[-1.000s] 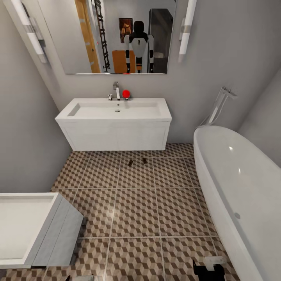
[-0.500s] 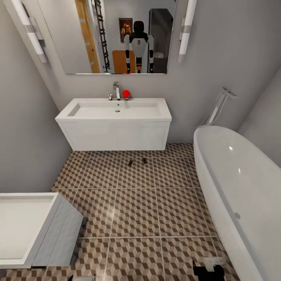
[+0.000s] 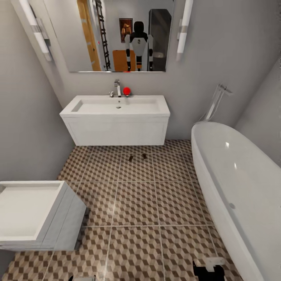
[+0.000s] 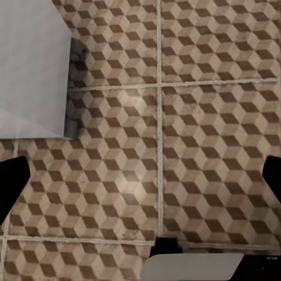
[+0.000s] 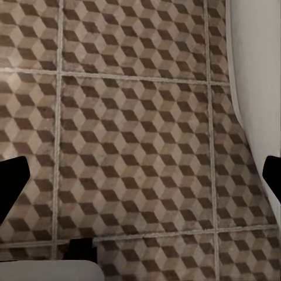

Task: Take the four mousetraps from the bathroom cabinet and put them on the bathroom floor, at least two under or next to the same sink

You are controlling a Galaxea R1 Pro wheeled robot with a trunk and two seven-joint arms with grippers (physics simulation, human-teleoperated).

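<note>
Head view, near to far: right hand (image 3: 208,267) sits low at the frame bottom over the bathroom floor (image 3: 136,242). Both wrist views look straight down at bare cube-pattern tile, dark fingertips far out at the frame edges, so both the left hand (image 4: 140,175) and the right are spread wide and carry nothing. White cabinet (image 3: 35,214) at the robot's left, bathtub (image 3: 238,187) at its right. Further out, two small dark mousetraps (image 3: 130,157) lie on the tiles, near each other, just in front of the sink (image 3: 117,106) and its white vanity. Too small to read details. Red ball (image 3: 126,91) by the tap, mirror (image 3: 117,35) above showing the robot's reflection.

Change versus the earlier frames: the whole picture has shifted, sink and tub sit a little higher and smaller, more floor shows at the bottom. That is camera motion, likely the base backing off or the head tilting; the traps themselves hold their spot. Judgement: two traps seem placed by the sink, so the near-sink condition looks met; empty hands suggest a return to the cabinet for the remaining two.
</note>
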